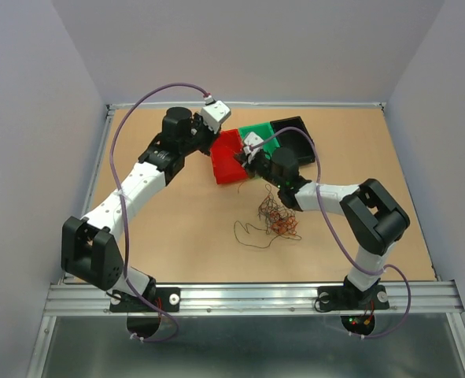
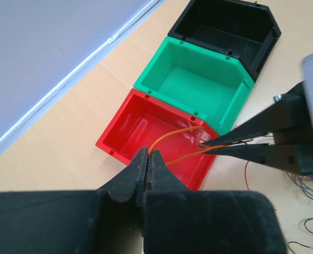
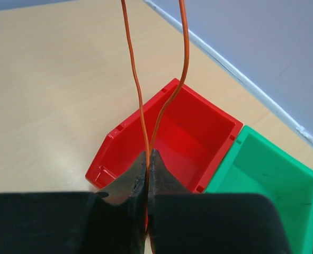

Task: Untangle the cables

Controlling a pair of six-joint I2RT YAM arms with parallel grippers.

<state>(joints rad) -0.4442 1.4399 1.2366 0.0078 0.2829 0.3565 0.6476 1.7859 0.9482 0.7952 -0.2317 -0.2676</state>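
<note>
The cables (image 1: 278, 216) lie as a small tangle of thin curly wires, red-orange, brown and black, on the table in front of the bins. One orange cable (image 2: 173, 132) is pulled out and loops over the red bin (image 2: 130, 124). My left gripper (image 2: 147, 153) is shut on one end of it. My right gripper (image 3: 148, 154) is shut on the same orange cable (image 3: 137, 90), two strands of which rise from its tips. In the left wrist view the right gripper (image 2: 205, 144) pinches the cable above the bin's right side. Both grippers, left (image 1: 216, 144) and right (image 1: 245, 161), hover at the red bin (image 1: 229, 160).
A green bin (image 2: 198, 79) and a black bin (image 2: 225, 26) stand in a row beyond the red one, near the back wall. In the top view the green bin (image 1: 258, 136) and the black bin (image 1: 301, 142) sit right of the red one.
</note>
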